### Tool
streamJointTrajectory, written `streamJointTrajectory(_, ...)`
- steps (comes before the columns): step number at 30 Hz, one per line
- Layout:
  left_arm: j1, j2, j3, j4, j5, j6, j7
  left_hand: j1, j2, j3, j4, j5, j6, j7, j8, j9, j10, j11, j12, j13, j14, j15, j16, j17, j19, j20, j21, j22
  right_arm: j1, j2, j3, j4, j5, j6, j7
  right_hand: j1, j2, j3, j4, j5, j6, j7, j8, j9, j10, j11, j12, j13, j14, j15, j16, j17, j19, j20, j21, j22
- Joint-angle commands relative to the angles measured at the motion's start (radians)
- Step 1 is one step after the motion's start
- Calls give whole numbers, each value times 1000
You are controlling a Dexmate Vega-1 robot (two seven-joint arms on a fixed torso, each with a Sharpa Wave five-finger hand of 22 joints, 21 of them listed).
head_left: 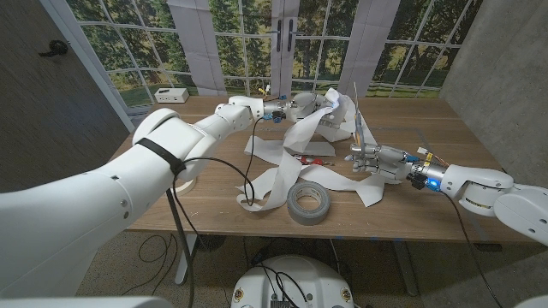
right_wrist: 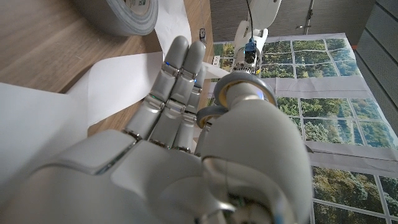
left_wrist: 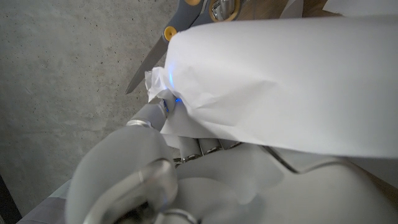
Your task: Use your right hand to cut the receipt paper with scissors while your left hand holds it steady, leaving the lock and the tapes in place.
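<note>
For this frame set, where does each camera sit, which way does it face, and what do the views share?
Head view: on the robot's head, looking down the wooden table; both arms, left robot hand at the receipt paper, right robot hand with the scissors.
Left wrist view: on the left wrist, facing the paper up close.
Right wrist view: on the right wrist, looking along that hand towards the window backdrop.
Shared: the grey tape roll in the head and right wrist views.

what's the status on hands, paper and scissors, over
Left robot hand holds paper up at far side. Right robot hand grips scissors, blades up, near the paper. Grey tape on the near table, clear of the cut.
</note>
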Motion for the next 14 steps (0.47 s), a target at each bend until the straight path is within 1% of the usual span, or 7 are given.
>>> streamJointTrajectory(1, 1, 14, 5, 0, 10, -8, 7, -6, -1, 4, 1, -5, 81, 52, 144, 18, -2, -2, 6, 0, -9, -21, 0, 3, -2, 0, -1, 1, 18, 6, -19, -15, 0, -16, -36, 8, -4, 8, 1, 7, 3, 5, 4, 1, 72, -78, 4, 6, 28, -89, -3, 7, -7, -34, 9, -1)
streamJointTrajectory(3, -1, 16, 8, 0, 14, -12, 15, -6, -1, 4, 1, -5, 81, 52, 144, 18, -2, -2, 6, -2, -9, -22, 0, 4, -3, 0, -1, 1, 31, 6, -30, -6, -11, -5, -26, 7, -4, 8, 1, 7, 3, 4, 4, 1, 71, -78, 4, 8, 28, -89, -4, 8, -8, -34, 11, -1)
streamJointTrajectory(9, -3, 17, 10, 1, 18, 1, 46, -6, -1, 4, 1, -6, 81, 53, 144, 16, -2, -2, 5, -4, -9, -22, 0, 2, -3, 0, -1, 1, 67, 12, -59, 24, 5, -11, -16, 5, -5, 9, 3, 6, 4, 4, 4, 1, 70, -78, 4, 13, 29, -89, -7, 11, -11, -33, 15, -2)
streamJointTrajectory(14, -3, 19, 26, 2, 37, -8, 80, -7, 0, 3, 2, -7, 78, 53, 141, 13, -3, 0, 5, -6, -17, -22, -3, 4, -10, 2, -4, 1, 101, 9, -89, 48, 9, -13, 2, 3, -5, 10, 4, 6, 7, 3, 6, 1, 71, -78, 5, 18, 29, -88, -10, 13, -12, -33, 20, -2)
